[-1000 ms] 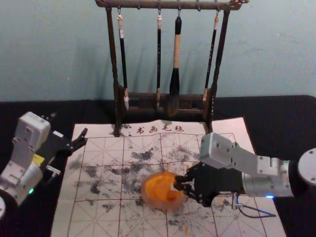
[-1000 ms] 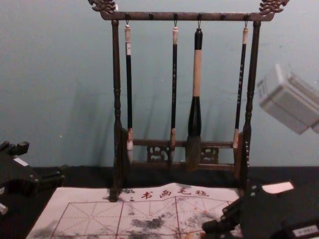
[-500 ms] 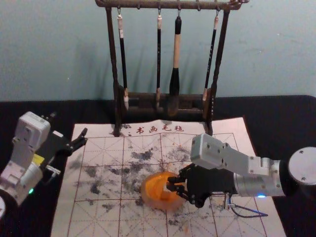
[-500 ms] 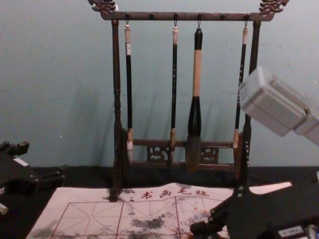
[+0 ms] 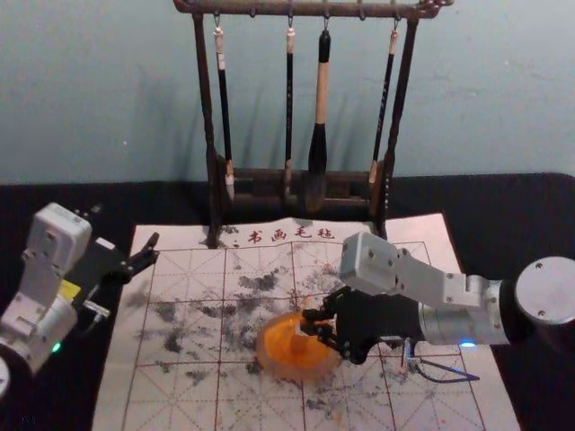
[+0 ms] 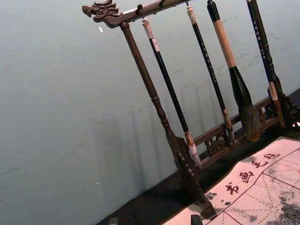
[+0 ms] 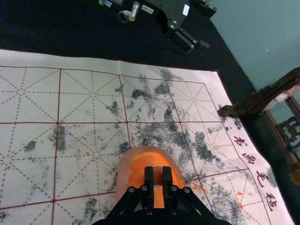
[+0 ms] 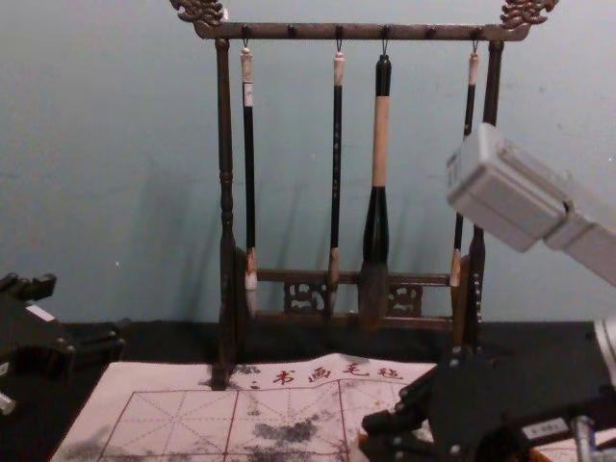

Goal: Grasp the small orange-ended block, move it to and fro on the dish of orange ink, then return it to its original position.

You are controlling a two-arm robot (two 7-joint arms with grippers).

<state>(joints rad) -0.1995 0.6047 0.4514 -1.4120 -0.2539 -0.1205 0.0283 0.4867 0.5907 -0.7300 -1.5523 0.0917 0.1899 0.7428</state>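
A translucent dish (image 5: 264,361) sits on the gridded mat (image 5: 180,395), orange ink (image 5: 286,348) covering much of its inside. The right gripper (image 5: 314,327) has its jaws closed on the small block (image 7: 158,176), holding it over the dish; whether block and ink touch, I cannot tell. The left gripper (image 5: 127,226) idles at the mat's left edge, jaws apart.

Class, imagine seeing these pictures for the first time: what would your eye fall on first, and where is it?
Probably the bright dish of orange ink on the gridded mat, where the right gripper holds a small block. Next, the dark rack behind it, hung with four brushes, one far thicker than the rest.
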